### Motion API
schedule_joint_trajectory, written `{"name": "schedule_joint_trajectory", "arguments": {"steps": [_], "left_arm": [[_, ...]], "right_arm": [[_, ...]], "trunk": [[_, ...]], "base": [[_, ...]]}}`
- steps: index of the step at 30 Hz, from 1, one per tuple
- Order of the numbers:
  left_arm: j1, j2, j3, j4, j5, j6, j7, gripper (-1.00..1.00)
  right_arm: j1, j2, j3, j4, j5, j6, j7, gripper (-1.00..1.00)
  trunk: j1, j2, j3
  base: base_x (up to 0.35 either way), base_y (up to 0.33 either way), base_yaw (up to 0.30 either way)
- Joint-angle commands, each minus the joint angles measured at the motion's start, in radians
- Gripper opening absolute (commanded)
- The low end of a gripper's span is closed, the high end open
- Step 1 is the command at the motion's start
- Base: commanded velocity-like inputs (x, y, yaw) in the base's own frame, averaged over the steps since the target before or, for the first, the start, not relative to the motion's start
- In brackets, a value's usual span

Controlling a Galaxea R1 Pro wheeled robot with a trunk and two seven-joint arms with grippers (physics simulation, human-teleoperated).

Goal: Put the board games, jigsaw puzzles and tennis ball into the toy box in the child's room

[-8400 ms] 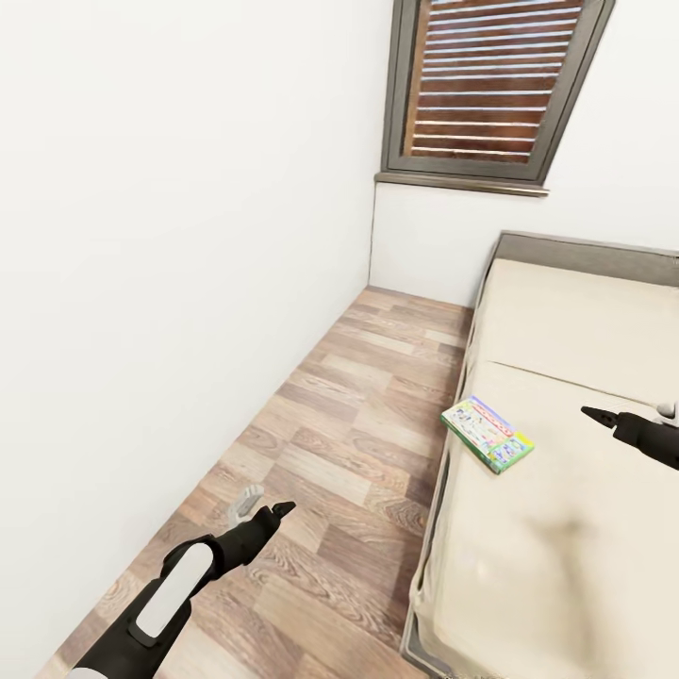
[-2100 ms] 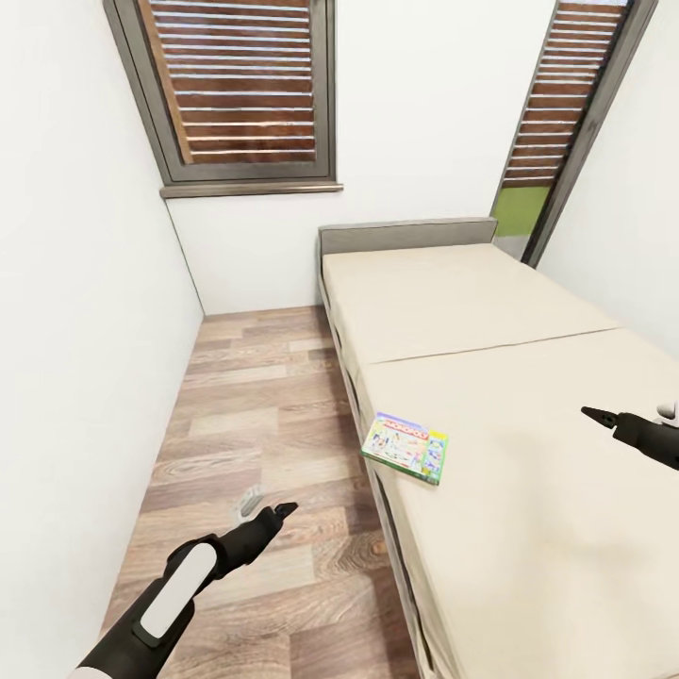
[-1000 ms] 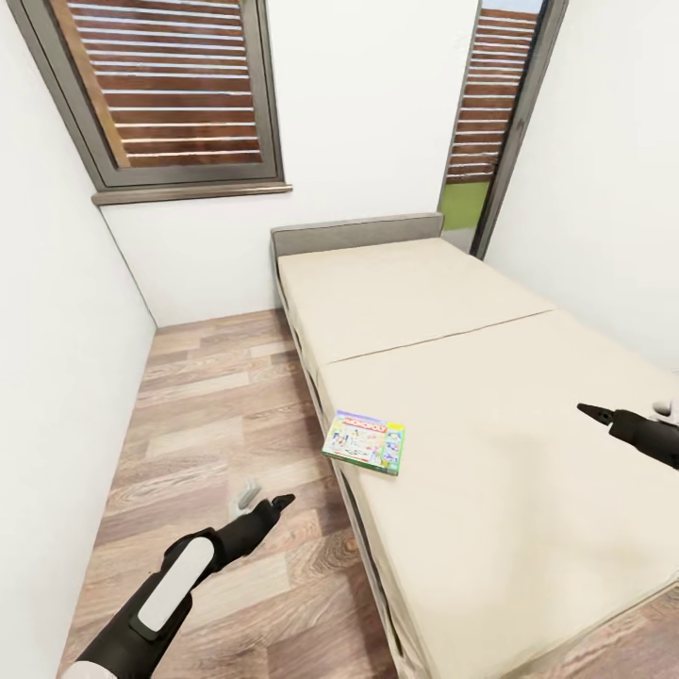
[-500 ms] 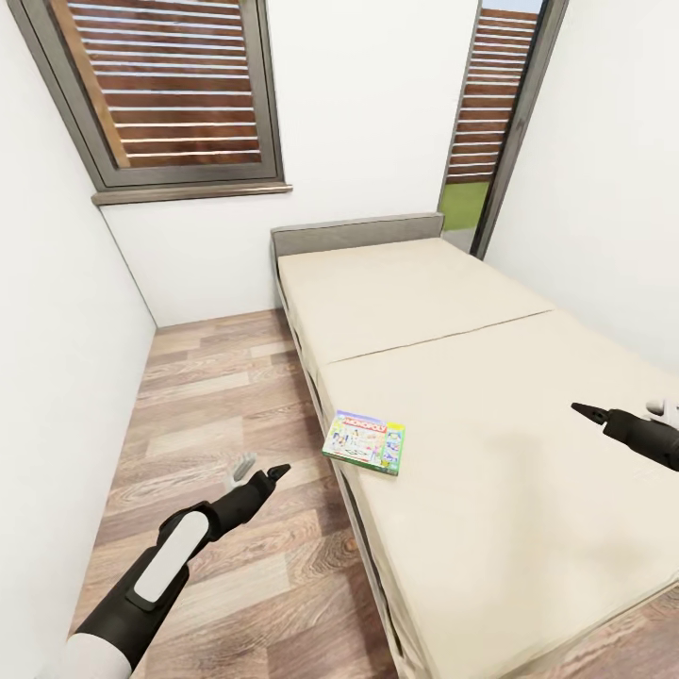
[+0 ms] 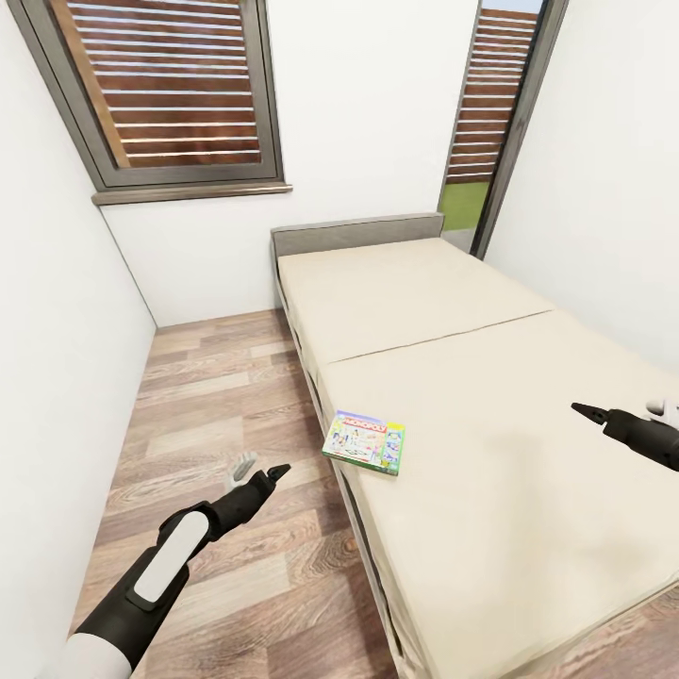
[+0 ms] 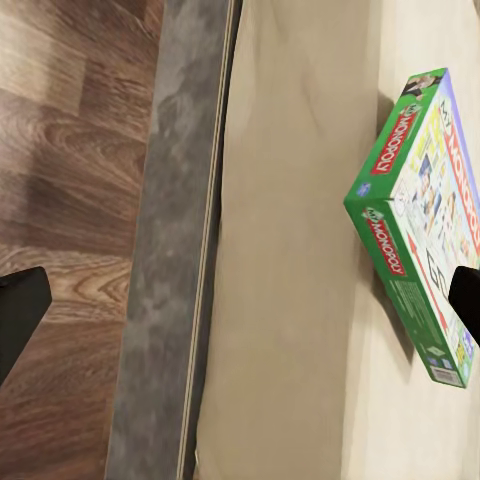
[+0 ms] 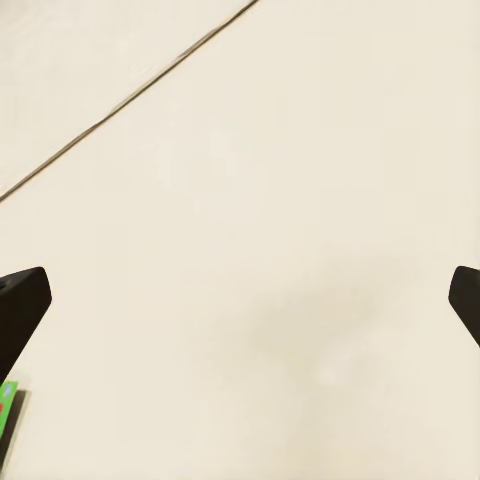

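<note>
A green-edged Monopoly board game [image 5: 364, 441] lies flat near the left edge of the beige bed [image 5: 490, 509]. My left gripper [image 5: 262, 469] hovers open over the wood floor, just left of the bed and short of the game. In the left wrist view the board game [image 6: 420, 225] lies on the bed [image 6: 290, 250], off to the right, partly behind the right finger of that gripper [image 6: 240, 305]. My right gripper [image 5: 622, 409] hangs open over the mattress, well to the right of the game. In the right wrist view the gripper [image 7: 240, 300] faces bare bed [image 7: 250, 150], with a green sliver of board game [image 7: 6, 410] at one edge.
A strip of wood-plank floor [image 5: 217, 396] runs between the left white wall [image 5: 57, 377] and the bed's grey frame [image 6: 165, 300]. A low grey headboard [image 5: 358, 231] stands at the far end, to the right of a shuttered window [image 5: 170, 94]. A tall narrow shuttered window [image 5: 490, 113] is at the back right.
The view swung right over the earlier frames, then held still. In the last second both my grippers stayed in place. The game has not moved.
</note>
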Motion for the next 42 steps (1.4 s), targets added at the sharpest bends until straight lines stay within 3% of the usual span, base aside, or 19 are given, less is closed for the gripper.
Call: {"name": "schedule_joint_trajectory", "arguments": {"steps": [1,4,11,23,42], "left_arm": [[0.0,0.001,-0.002,-0.002,0.01,0.001,0.009,1.0],[0.003,0.004,-0.003,-0.005,0.013,-0.001,0.015,1.0],[-0.017,0.021,0.037,-0.013,0.039,-0.01,0.034,1.0],[-0.025,0.028,0.105,-0.016,0.049,-0.014,0.035,1.0],[-0.027,0.03,0.111,-0.017,0.05,-0.015,0.008,1.0]], "right_arm": [[-0.001,0.0,-0.002,0.0,0.003,0.005,0.006,1.0],[-0.005,0.0,0.002,0.005,0.004,0.002,0.0,1.0],[0.0,0.008,0.015,-0.007,0.003,0.009,-0.015,1.0],[0.002,0.011,0.044,-0.016,0.002,0.014,-0.021,1.0],[0.002,0.012,0.056,-0.028,0.002,0.016,-0.023,1.0]], "trunk": [[0.0,0.0,-0.001],[0.0,0.0,-0.001],[0.0,0.0,-0.001],[0.0,0.0,-0.001],[0.0,0.0,-0.001]], "base": [[0.0,0.0,0.0],[0.0,0.0,0.0],[0.0,0.0,0.0],[0.0,0.0,0.0],[0.0,0.0,0.0]]}}
